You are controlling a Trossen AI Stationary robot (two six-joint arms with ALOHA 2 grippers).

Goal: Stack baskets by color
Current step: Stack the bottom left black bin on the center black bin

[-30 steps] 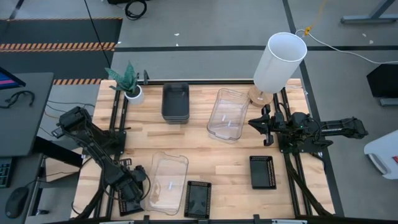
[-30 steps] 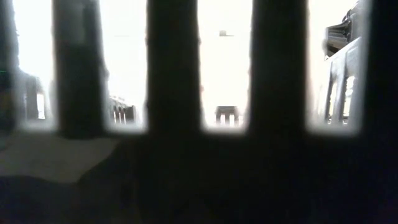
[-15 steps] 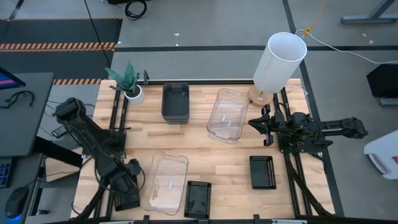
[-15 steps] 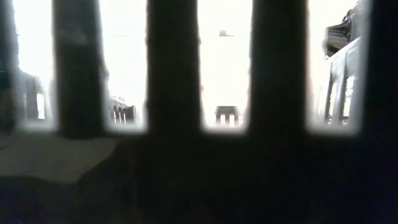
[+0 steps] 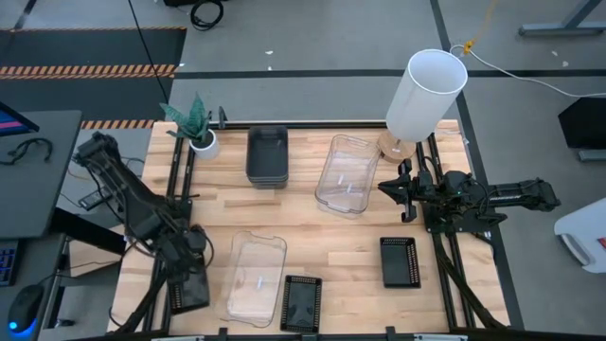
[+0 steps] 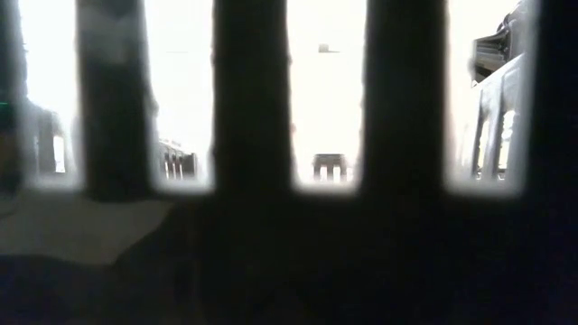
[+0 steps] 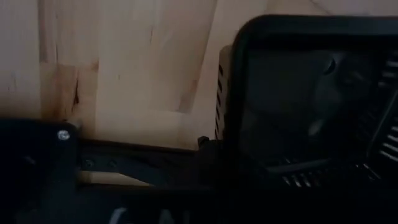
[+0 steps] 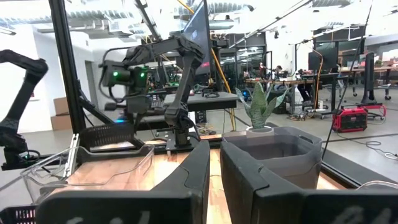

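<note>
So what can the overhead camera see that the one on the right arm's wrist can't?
Only the overhead view shows all three small black perforated baskets: one at the shut left gripper, two lying free, plus the white cylinder. Only the right wrist view shows the room beyond, with workbenches and monitors. Both show the potted plant, the dark grey basket and a clear basket.

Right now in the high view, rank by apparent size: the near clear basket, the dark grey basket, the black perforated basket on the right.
1. Near clear basket, largest.
2. Dark grey basket.
3. Black perforated basket, smallest, though not far behind the grey one.
</note>
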